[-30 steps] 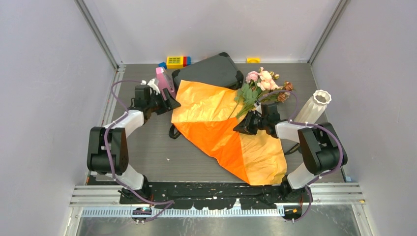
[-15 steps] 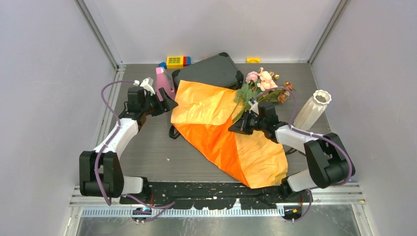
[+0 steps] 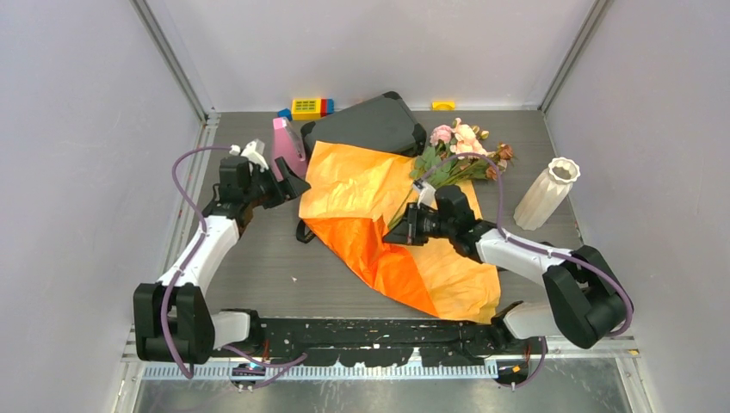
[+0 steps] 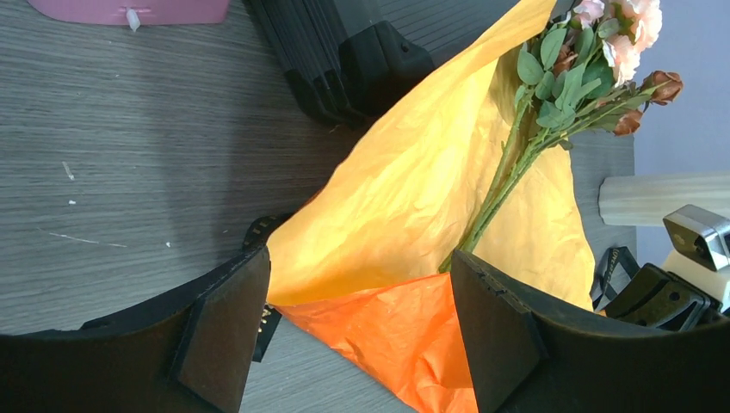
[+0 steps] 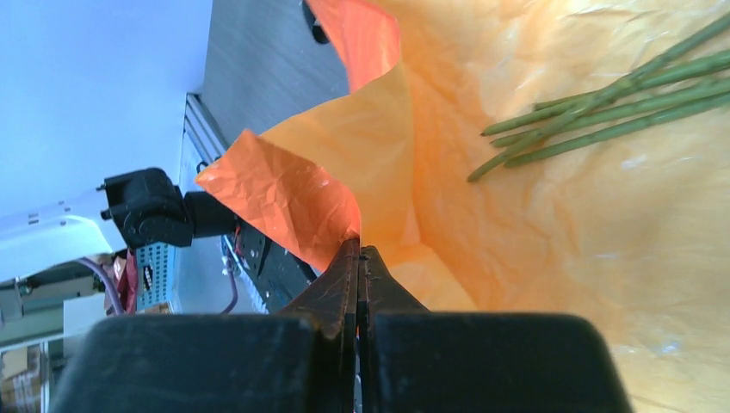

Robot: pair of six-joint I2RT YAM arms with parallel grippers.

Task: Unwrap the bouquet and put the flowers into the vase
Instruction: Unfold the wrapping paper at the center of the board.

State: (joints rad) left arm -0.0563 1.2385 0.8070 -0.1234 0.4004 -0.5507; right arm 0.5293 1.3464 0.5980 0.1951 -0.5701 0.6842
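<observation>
Since your right gripper (image 5: 359,249) is pinched shut on a fold of the orange paper (image 3: 370,185) while the flowers (image 3: 460,146) lie on that sheet's far right, a hard tug could drag them away from the vase (image 3: 547,194). Your left gripper (image 3: 295,182) hangs wide open, holding nothing.

Right claw closes on the paper and drags it left

The right claw (image 3: 394,236) has moved left, away from the stems, and is now closed on a fold of the orange paper (image 3: 370,185), which rises there in a crumpled ridge. The left arm has stretched out flatter, and the left claw (image 3: 295,184) stands a little wider.
</observation>
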